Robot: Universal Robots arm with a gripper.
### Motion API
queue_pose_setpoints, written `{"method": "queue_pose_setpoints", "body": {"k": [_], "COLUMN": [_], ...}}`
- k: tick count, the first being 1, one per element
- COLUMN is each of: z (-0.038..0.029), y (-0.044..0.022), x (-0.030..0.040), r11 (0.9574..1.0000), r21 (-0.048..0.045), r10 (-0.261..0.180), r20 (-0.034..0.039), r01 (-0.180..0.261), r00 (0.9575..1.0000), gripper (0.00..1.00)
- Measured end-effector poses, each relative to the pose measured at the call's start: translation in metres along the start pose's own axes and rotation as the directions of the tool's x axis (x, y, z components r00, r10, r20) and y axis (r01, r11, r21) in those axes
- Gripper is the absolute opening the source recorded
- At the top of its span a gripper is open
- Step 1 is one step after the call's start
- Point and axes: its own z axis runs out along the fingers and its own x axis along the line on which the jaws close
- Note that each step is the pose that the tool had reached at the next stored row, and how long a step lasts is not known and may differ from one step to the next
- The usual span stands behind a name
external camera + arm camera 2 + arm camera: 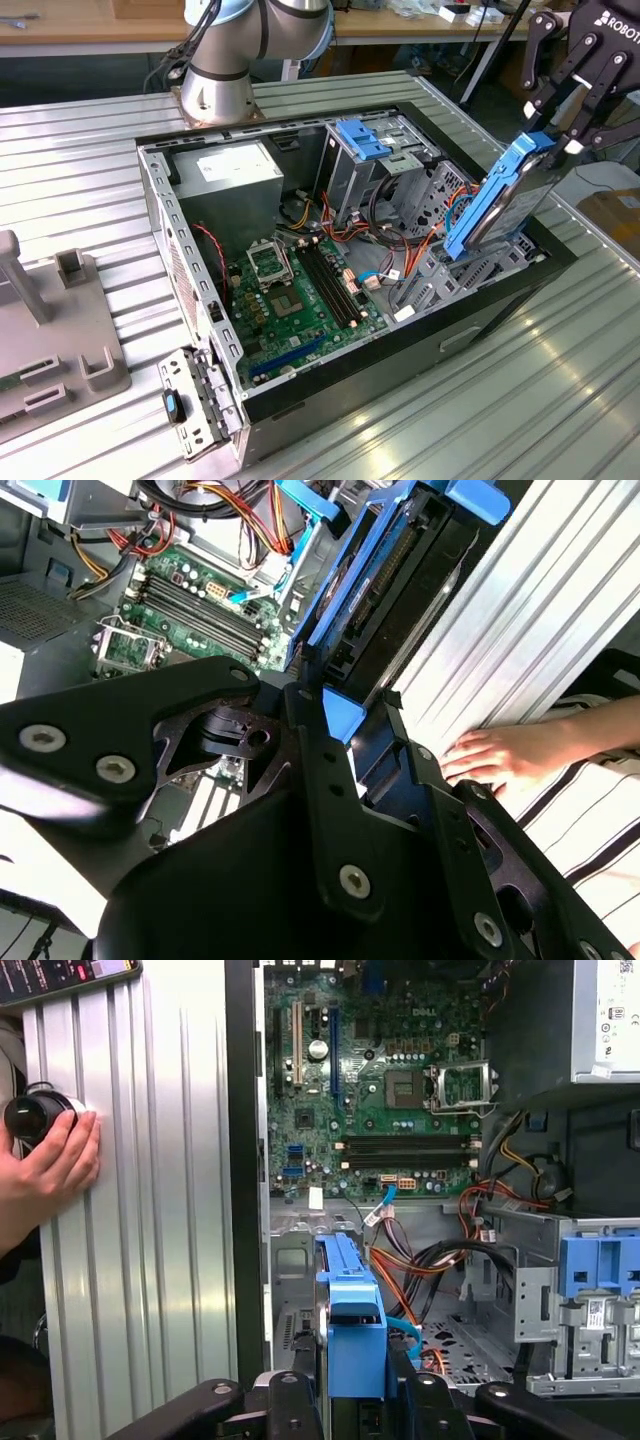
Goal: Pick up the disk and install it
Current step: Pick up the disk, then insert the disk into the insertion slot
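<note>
Over open computer case [190, 250], at wall nearest exterior view's right, fingers [590, 100] clamped on upper end of disk [495, 205]. Disk tilted, blue frame edge-on, lower end down at metal drive cage [432, 275] inside case; whether seated, cannot tell. Green motherboard [300, 300] on case floor, well apart from disk. Separate blue bracket [362, 137] tops second cage. Case sits on ribbed metal bench [80, 150]. Person's hand [55, 1165] rests on bench beside case.
</note>
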Motion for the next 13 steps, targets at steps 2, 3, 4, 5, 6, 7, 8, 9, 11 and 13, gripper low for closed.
{"method": "queue_pose_setpoints", "body": {"k": [2,3,4,5,6,7,8,9,11,13], "z": [0.0011,0.0012,0.0019,0.0024,0.0032,0.0044,0.0051,0.0069,0.0085,0.0104], "y": [-0.0011,-0.0012,-0.0016,-0.002,-0.0035,-0.0063,-0.0065,-0.0064,-0.0064,-0.0062], "x": [-0.0041,-0.0059,-0.0078,-0.0081,-0.0082,-0.0083,-0.0082,-0.0081,-0.0077,-0.0076], "r11": [1.0,1.0,1.0,1.0,1.0,1.0,1.0,1.0,1.0,1.0], "r21": [0.0,0.0,0.0,0.0,0.0,0.0001,0.0001,0.0001,0.0001,0.0], "r10": [0.0,0.0,0.0,0.0,0.0,0.0,0.0,0.001,0.0,0.0], "r20": [0.0001,-0.0001,0.0001,0.0001,0.0002,0.0001,0.0,0.0,0.0,0.0], "r01": [0.0,0.0,0.0,0.0,0.0,0.0,0.0,-0.001,0.0,0.0], "r00": [1.0,1.0,1.0,1.0,1.0,1.0,1.0,1.0,1.0,1.0], "gripper": [0.36,0.36,0.36,0.36,0.36,0.36,0.36,0.36,0.36,0.36]}}
